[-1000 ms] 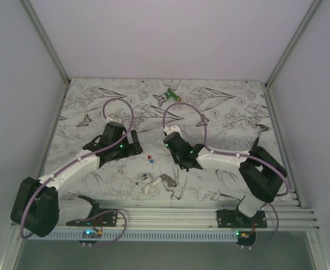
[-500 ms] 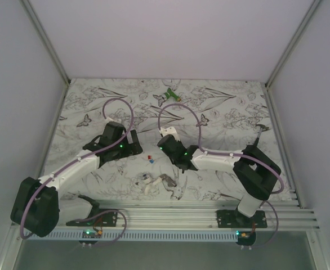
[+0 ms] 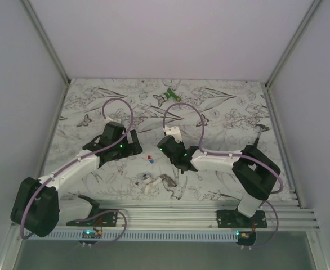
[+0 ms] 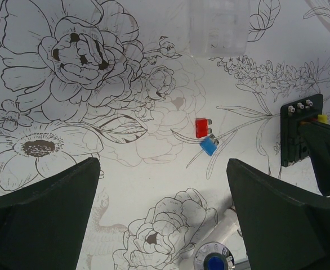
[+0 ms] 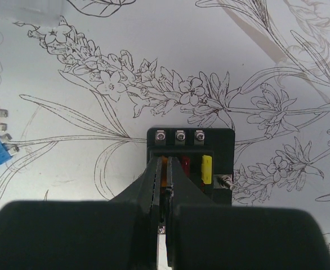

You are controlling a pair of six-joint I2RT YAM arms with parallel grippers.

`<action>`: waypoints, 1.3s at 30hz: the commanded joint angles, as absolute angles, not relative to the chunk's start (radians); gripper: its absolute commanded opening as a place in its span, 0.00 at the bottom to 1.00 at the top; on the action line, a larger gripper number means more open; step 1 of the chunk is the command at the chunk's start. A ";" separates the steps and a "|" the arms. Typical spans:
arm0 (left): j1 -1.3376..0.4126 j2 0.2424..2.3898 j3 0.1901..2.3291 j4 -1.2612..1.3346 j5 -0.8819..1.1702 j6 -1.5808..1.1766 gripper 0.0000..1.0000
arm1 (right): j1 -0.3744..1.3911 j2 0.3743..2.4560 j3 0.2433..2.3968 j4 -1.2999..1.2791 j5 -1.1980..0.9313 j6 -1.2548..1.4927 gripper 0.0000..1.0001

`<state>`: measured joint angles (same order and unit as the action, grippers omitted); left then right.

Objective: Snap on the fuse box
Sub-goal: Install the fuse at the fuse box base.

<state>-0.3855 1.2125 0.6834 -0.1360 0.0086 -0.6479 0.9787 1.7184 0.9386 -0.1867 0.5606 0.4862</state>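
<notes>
The flower-printed table [image 3: 227, 112] carries both arms, and the job sits under the right one. The left gripper [image 4: 162, 163] is spread wide with nothing between its fingers, hanging above the cloth. The right gripper [image 5: 165, 163] is closed to a thin slit, and its tips rest on or just over the fuse box [image 5: 192, 147]. I cannot tell whether something is pinched in that slit, because the tips hide it.

The fuse box lies flat on the cloth directly below the right claw's tips, with its row of screws beyond them. Seen from the left claw, it lies ahead and off to the right, apart from the left fingers. A clear, faint rectangular piece [image 4: 218, 28], possibly a cover, lies further ahead of the left claw, well apart from the box. A yellow fuse [image 5: 206, 169] is seated just right of the right claw's tips. A red fuse [image 4: 201, 126] and a blue fuse [image 4: 209, 147] lie loose and close together ahead of the left claw, between its fingers in the wrist view.

The main risk, as I judge it, is that the box has nothing bracing it. An off-centre push from the narrow closed tips could tilt it or skid it across the cloth. The tips could also slide into a slot and jam against a seated fuse, or a sideways skid could scatter the loose fuses
</notes>
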 commanded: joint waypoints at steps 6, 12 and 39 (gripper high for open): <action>-0.377 1.182 0.692 -0.170 0.008 -0.661 0.99 | 0.907 1.885 0.907 -0.394 0.434 0.597 0.00; -0.377 1.178 0.692 -0.170 0.011 -0.661 0.99 | 0.862 1.963 0.923 -0.471 0.390 0.651 0.00; -0.377 1.147 0.685 -0.172 0.031 -0.681 0.99 | 0.844 1.918 1.094 -0.631 0.275 0.451 0.00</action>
<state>-0.3851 1.1694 0.6830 -0.1539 0.0101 -0.6632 0.8330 1.8664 1.1797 -0.3523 0.4328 0.5377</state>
